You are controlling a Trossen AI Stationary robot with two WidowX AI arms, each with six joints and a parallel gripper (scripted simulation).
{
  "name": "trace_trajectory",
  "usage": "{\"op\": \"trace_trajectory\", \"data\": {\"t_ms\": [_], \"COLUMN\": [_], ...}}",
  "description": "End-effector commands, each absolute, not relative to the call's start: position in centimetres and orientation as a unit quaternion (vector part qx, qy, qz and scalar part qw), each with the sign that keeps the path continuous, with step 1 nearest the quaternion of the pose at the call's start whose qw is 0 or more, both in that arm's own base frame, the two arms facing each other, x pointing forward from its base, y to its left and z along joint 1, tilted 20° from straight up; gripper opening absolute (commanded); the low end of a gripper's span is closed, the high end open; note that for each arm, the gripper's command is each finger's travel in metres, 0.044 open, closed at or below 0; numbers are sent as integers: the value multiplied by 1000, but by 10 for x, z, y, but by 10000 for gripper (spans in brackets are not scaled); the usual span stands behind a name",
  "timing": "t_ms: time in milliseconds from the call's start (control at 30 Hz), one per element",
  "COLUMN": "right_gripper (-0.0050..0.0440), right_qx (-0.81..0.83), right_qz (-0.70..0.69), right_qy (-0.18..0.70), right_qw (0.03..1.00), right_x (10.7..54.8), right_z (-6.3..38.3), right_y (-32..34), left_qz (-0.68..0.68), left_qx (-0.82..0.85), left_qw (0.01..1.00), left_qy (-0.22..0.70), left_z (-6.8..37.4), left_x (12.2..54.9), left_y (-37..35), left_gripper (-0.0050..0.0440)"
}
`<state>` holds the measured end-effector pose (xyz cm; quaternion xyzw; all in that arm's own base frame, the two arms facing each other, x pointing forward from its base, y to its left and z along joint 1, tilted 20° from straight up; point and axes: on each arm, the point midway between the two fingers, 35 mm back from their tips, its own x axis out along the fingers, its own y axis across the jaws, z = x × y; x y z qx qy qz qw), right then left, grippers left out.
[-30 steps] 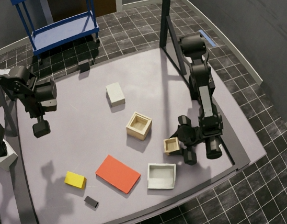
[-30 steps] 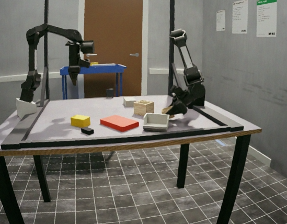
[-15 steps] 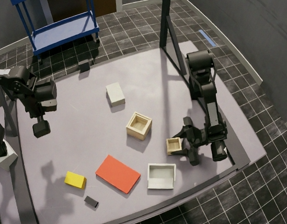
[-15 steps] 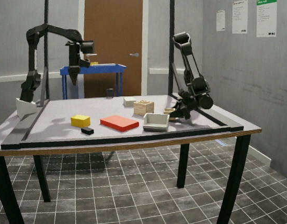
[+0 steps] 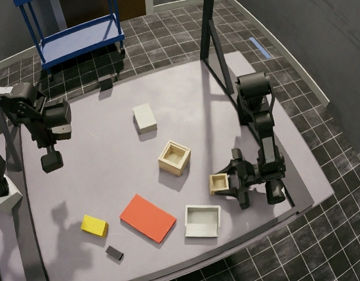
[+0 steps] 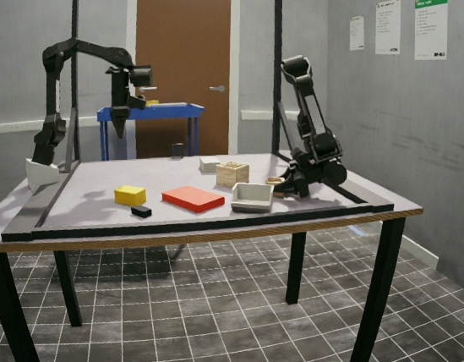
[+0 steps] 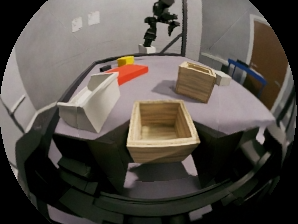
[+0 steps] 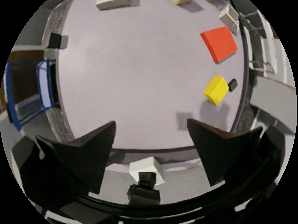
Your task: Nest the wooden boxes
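A small wooden box (image 5: pixel 223 190) (image 7: pixel 162 152) is between the fingers of my left gripper (image 5: pixel 218 184) (image 7: pixel 159 121), open side up and about level. It is at or just above the table; the fingers partly hide its base in the exterior view. The left gripper is shut on it. A larger wooden box (image 5: pixel 168 166) (image 6: pixel 232 178) (image 7: pixel 194 86) stands upright on the table, apart from the gripper. A second rim shows inside it, like another box nested within. My right gripper (image 5: pixel 52 163) (image 6: pixel 120 134) (image 8: pixel 152 123) is open and empty, high above the table's other side.
A white open tray (image 5: pixel 202 226) (image 6: pixel 252 207) (image 7: pixel 95 102) stands close to the left gripper. A red slab (image 5: pixel 148 218) (image 6: pixel 193 199), a yellow block (image 5: pixel 94 226) (image 6: pixel 130 195) and a small black block (image 5: pixel 114 253) lie beyond it. A white block (image 5: pixel 145 119) lies behind the larger box.
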<state>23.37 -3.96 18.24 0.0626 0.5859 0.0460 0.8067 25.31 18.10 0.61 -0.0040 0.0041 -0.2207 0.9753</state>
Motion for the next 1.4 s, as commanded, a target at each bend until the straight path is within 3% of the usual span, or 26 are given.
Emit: {"op": "trace_trajectory", "data": {"t_ms": [0,300,800,1033,1267,1367], "right_gripper": [400,400,400,400,400,400], "right_qx": [59,59,59,59,59,59], "right_qz": [44,44,44,44,44,44], "right_qy": [579,579,579,579,579,579], "right_qw": [812,812,812,812,812,812], "right_x": [233,233,233,233,233,233], "right_z": [187,187,187,187,187,187], "right_y": [-39,-39,-39,-39,-39,-39], "left_qz": [-221,-221,-223,-219,-216,-215], "left_qx": [7,7,5,31,50,62], "left_qw": [975,975,975,968,964,954], "left_qy": [-2,-2,3,121,148,202], "left_z": [10,10,10,26,33,39], "left_x": [255,255,255,255,255,256], "left_y": [184,184,184,185,188,188], "left_gripper": [192,400,400,400,400,400]}}
